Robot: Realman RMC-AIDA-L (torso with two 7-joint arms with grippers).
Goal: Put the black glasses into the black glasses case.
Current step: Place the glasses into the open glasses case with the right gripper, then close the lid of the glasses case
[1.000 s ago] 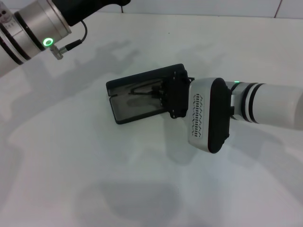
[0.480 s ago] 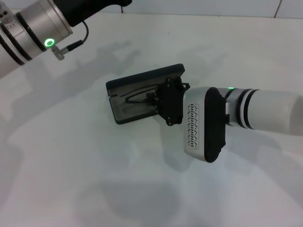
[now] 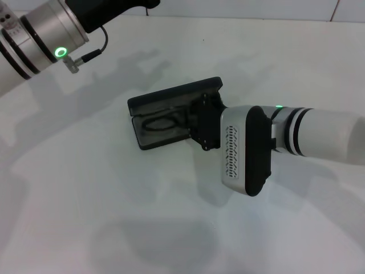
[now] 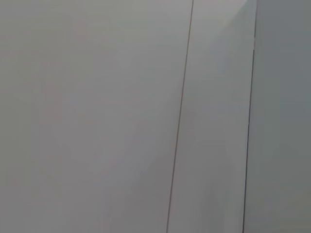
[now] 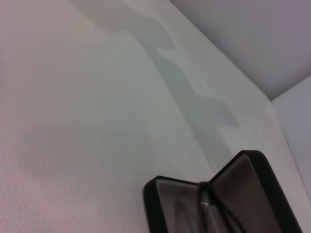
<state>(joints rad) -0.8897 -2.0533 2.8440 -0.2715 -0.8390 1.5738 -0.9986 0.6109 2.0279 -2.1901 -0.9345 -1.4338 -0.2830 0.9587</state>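
The black glasses case (image 3: pixel 149 104) lies open on the white table, lid raised at the back, grey lining showing. In its tray rest the black glasses (image 3: pixel 162 123), with one roundish lens showing. My right gripper (image 3: pixel 203 122) sits over the case's right end and covers the rest of the glasses; its black body hides its fingers. The right wrist view shows the open case (image 5: pixel 171 204) with a thin part of the glasses' frame (image 5: pixel 222 208) near the hinge. My left arm (image 3: pixel 40 34) is raised at the far left, its gripper out of view.
The white table (image 3: pixel 114 217) stretches around the case, ending at a wall along the back. The left wrist view shows only pale wall panels (image 4: pixel 121 116) with a seam.
The glasses have been lowered into the tray, still held by my right gripper. My right gripper has moved slightly left, further over the case.
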